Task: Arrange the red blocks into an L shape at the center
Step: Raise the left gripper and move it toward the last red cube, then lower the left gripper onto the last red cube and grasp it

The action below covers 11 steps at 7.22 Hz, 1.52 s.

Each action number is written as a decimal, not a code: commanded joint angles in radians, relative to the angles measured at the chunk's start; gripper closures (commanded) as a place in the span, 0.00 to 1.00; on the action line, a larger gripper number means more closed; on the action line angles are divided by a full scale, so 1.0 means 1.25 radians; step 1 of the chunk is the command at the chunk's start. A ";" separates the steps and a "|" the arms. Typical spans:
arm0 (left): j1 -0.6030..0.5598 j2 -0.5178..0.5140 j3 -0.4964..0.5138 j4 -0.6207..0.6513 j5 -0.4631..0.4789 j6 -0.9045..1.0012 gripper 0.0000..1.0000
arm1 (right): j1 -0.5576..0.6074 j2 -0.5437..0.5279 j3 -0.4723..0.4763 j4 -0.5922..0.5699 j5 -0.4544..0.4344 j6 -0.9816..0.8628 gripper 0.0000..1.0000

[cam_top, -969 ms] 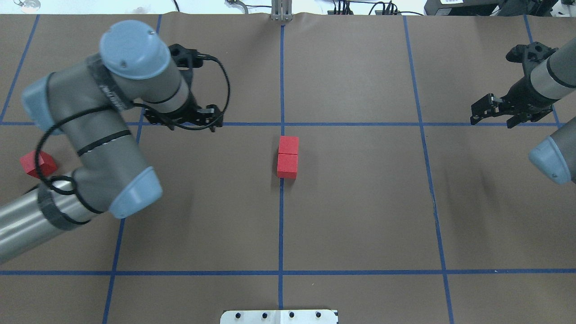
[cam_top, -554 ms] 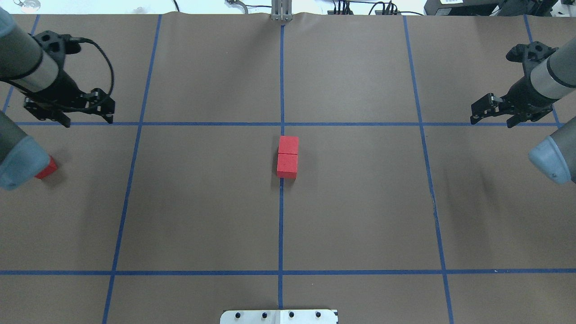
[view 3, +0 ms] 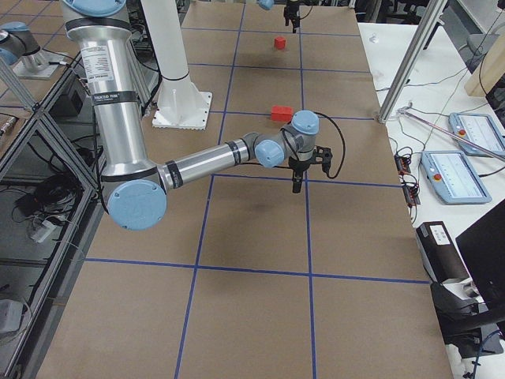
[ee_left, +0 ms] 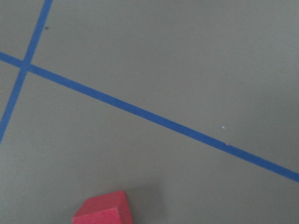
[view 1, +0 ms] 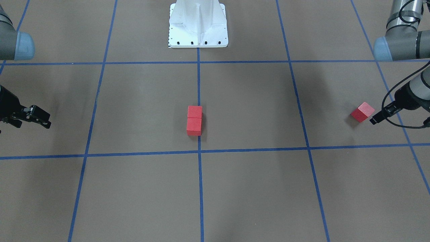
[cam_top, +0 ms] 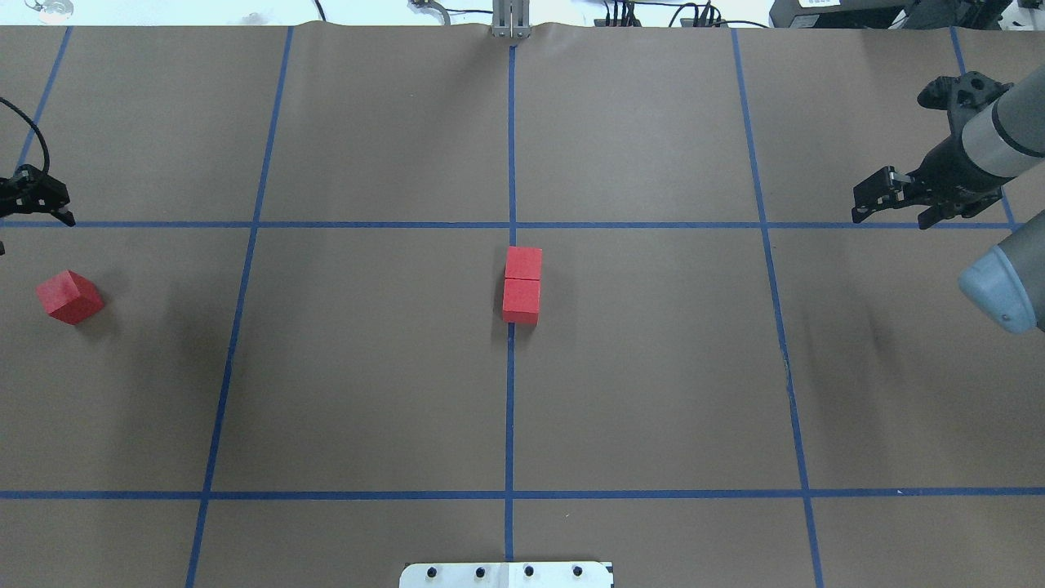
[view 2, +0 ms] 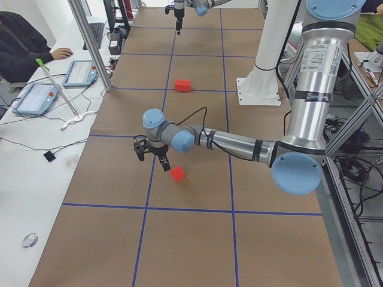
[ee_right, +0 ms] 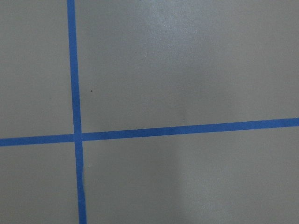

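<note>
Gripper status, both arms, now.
Left gripper: open, holding nothing; the stray red block lies free beside it.
Right gripper: open, holding nothing.

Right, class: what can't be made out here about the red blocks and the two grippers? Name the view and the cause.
- Left gripper: cut off by the overhead view's left edge; open or shut unclear.
- Lone red block: cropped by the left wrist view's bottom edge.
- Centre pair of red blocks: too small in the exterior right view to separate.
- Right gripper: absent from its own wrist view; only tape lines there.
</note>
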 commanded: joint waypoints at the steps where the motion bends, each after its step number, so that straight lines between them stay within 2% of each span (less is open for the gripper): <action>1: 0.003 0.028 0.030 -0.104 0.003 -0.193 0.01 | 0.000 0.002 0.005 0.000 -0.007 0.002 0.00; 5: 0.013 0.025 0.044 -0.123 0.000 -0.228 0.01 | 0.001 -0.001 0.020 0.000 -0.012 0.006 0.00; 8: 0.074 0.028 0.050 -0.124 0.008 -0.238 0.01 | 0.001 -0.002 0.019 0.000 -0.013 0.006 0.00; 11: 0.079 0.045 0.057 -0.150 0.009 -0.234 0.01 | 0.001 -0.001 0.021 0.000 -0.019 0.006 0.00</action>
